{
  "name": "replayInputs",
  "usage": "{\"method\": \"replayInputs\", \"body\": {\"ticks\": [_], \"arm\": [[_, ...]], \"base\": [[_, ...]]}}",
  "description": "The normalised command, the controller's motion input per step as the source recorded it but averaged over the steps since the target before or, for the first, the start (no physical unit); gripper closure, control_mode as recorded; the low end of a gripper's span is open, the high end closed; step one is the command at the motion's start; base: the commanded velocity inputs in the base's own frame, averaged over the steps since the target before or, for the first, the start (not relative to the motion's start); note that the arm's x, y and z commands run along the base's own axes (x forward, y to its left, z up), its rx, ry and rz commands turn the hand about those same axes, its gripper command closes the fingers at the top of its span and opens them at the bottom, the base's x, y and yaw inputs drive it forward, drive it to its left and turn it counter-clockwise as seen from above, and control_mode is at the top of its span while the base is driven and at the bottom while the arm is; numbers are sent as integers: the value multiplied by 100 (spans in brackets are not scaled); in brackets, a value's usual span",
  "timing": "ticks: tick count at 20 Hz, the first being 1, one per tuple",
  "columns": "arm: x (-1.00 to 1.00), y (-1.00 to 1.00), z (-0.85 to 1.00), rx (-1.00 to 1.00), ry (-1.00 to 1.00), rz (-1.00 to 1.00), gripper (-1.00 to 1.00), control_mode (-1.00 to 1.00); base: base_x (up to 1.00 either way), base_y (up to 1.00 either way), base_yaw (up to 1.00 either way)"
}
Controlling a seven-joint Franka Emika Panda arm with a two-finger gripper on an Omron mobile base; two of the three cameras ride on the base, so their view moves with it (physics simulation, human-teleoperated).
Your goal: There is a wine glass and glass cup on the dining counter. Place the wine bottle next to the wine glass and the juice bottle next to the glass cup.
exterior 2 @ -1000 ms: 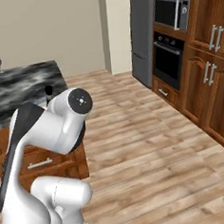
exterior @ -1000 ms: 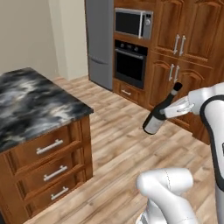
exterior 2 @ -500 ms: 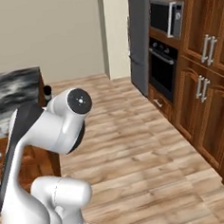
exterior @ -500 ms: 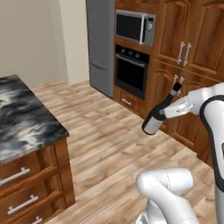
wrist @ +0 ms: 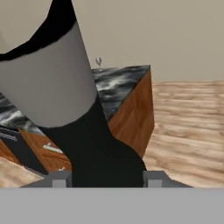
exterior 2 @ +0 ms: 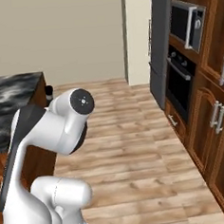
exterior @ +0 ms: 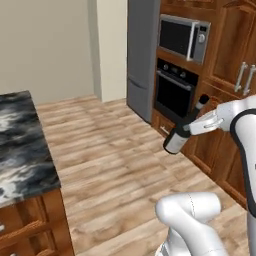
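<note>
While the tool point(exterior: 192, 125) is pinching the wine bottle point(exterior: 183, 129) by its body and holding it tilted in the air over the wood floor point(exterior: 115, 150), you are carrying out only the first delivery. Far off, the wine glass point(wrist: 98, 61) is standing on the dining counter point(wrist: 118, 83). Setting this bottle beside it and moving the juice bottle are both remaining.

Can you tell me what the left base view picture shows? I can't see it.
A white robot arm holds the wine bottle tilted in its gripper, in the air above a wooden kitchen floor. The dining counter, with its marbled top, is on the left. A black oven, a microwave and brown cabinets stand along the far wall.
</note>
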Motion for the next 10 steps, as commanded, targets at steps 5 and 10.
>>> {"method": "replayInputs", "body": {"ticks": [5, 10], "arm": [[0, 0, 0, 0, 0, 0, 100, 100], [0, 0, 0, 0, 0, 0, 100, 100]], "base": [[100, -41, 34], [100, -36, 27]]}}
